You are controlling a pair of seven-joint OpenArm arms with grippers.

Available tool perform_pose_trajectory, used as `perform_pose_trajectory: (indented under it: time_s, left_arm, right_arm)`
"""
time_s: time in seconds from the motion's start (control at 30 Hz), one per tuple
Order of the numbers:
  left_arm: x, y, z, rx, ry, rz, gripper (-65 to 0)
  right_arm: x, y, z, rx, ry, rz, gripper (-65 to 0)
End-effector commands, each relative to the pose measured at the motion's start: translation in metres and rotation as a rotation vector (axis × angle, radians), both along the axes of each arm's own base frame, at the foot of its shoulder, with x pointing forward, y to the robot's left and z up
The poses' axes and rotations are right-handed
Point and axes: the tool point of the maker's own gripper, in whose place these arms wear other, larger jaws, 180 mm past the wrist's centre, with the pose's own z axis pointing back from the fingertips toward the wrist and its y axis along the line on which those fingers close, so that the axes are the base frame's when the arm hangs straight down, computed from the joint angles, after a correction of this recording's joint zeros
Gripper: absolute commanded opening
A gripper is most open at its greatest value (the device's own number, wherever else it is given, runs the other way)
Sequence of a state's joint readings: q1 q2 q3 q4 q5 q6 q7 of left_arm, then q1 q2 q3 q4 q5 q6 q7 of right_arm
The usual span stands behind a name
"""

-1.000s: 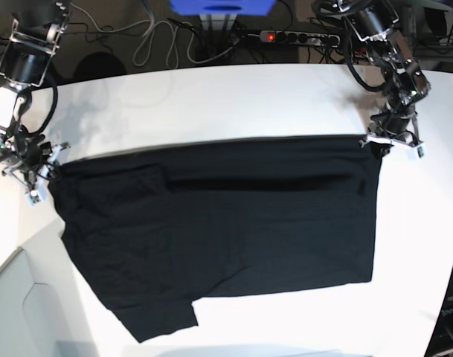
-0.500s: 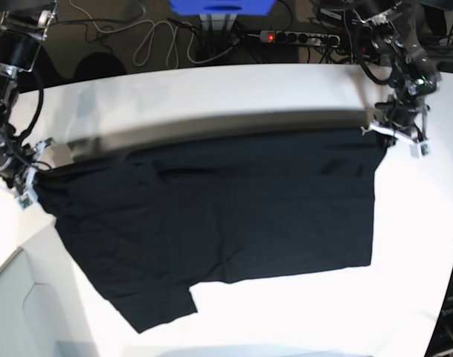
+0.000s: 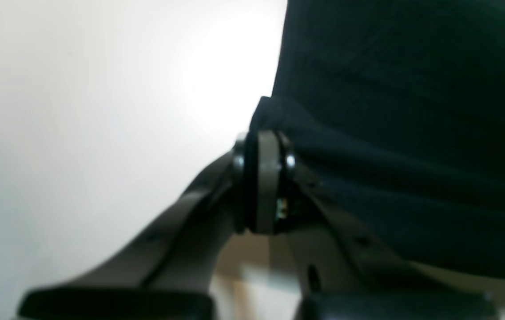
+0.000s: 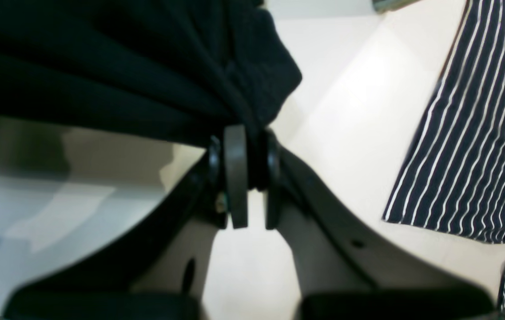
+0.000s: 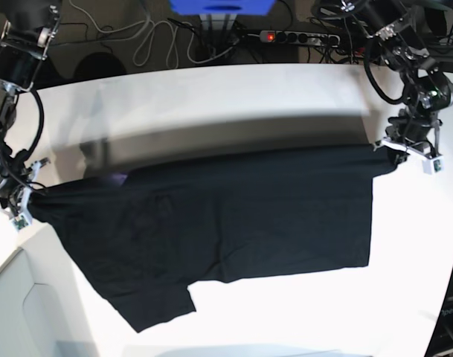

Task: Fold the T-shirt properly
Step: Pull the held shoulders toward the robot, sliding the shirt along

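Black cloth stretches between your two grippers, the left gripper point(image 5: 405, 158) and right gripper point(image 5: 31, 195) each clenching an end of the T-shirt's point(image 5: 233, 223) raised edge, the rest spread toward the table's point(image 5: 405, 312) near edge. You seem to be spreading the shirt out; next, draw that edge evenly back and lower it flat.

bright white glare, soft grey shadows below dark cloth point(image 4: 101, 75), blurred tool point(image 4: 256, 178) foregrounds
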State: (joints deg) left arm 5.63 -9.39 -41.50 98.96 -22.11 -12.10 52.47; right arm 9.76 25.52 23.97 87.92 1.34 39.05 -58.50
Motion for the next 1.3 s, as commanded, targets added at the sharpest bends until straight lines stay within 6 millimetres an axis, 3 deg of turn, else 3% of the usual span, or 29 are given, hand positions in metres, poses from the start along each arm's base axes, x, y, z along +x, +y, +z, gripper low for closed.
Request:
perform_pose_trajectory:
  time_s: [0.0,0.13,0.43,0.77,1.07,1.27]
  left_arm:
    - [0.000,0.011,0.011,0.042,-0.023,0.018,-65.0]
    - [-0.010,0.011,0.004,0.041,0.004,0.018,-65.0]
    - [-0.049,-0.002,-0.026,0.008,0.071,0.034,-65.0]
    - [-0.106,-0.009,-0.053,-0.006,0.211,0.039,-65.0]
    - [-0.130,-0.009,-0.061,-0.006,0.271,0.038,-65.0]
    - [-0.135,-0.009,-0.063,-0.007,0.284,0.039,-65.0]
  right_arm:
    - [0.003,-0.015,0.016,-0.060,-0.019,-0.001,-64.8]
    - [-0.011,-0.014,0.002,-0.058,0.020,0.005,-64.8]
    - [-0.079,0.004,-0.053,-0.008,0.144,0.064,-64.8]
    - [-0.130,0.002,-0.042,-0.047,0.143,0.036,-64.8]
    - [-0.145,0.001,-0.050,-0.048,0.183,0.036,-64.8]
    - [-0.158,0.002,-0.056,-0.044,0.214,0.037,-64.8]
